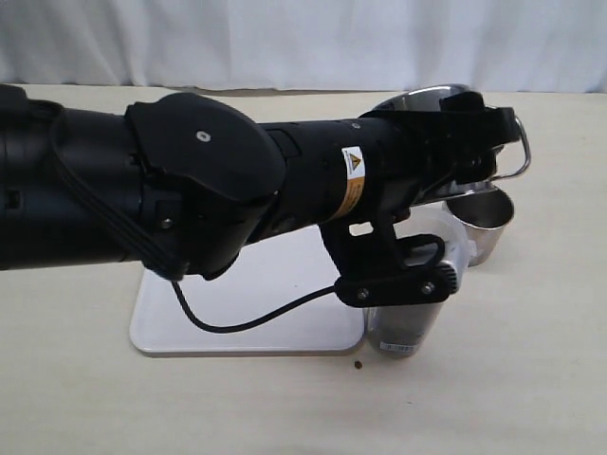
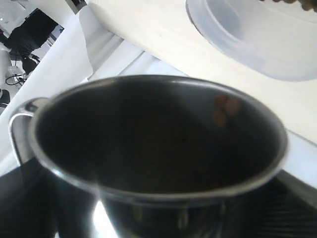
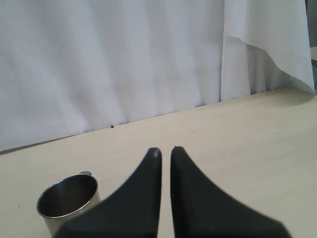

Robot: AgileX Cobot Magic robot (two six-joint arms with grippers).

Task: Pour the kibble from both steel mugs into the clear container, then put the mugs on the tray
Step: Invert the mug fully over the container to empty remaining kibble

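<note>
Left gripper: we see the left gripper (image 1: 479, 137) clamped around the tilted mug (image 1: 432, 97), its jaws set wide on the mug's body.
Tilted mug: it hangs in the air above the clear container (image 1: 406, 327), tipped steeply, with its loop handle sticking out to the right in the exterior view.
Mug interior: in the left wrist view we look straight into its dark mouth, where a few pellets of kibble (image 2: 224, 110) cling to the wall.
Clear container: it stands upright just beside the right edge of the tray (image 1: 275, 284). We cannot tell whether the two touch. The arm's camera mount hides its upper part, and its lower part looks dark.
Standing mug: the standing mug (image 1: 486, 223) sits upright on the table (image 1: 531, 379), just right of the container and off the tray.
Right gripper: in the right wrist view we find the right gripper (image 3: 166, 151) with its fingers pressed together, pinching nothing, above the table with the standing mug off to one side.
Stray pellet: one stray pellet (image 1: 358, 365) lies on the table near the container's base.
Backdrop: a white curtain (image 3: 124, 59) hangs behind the table.
</note>
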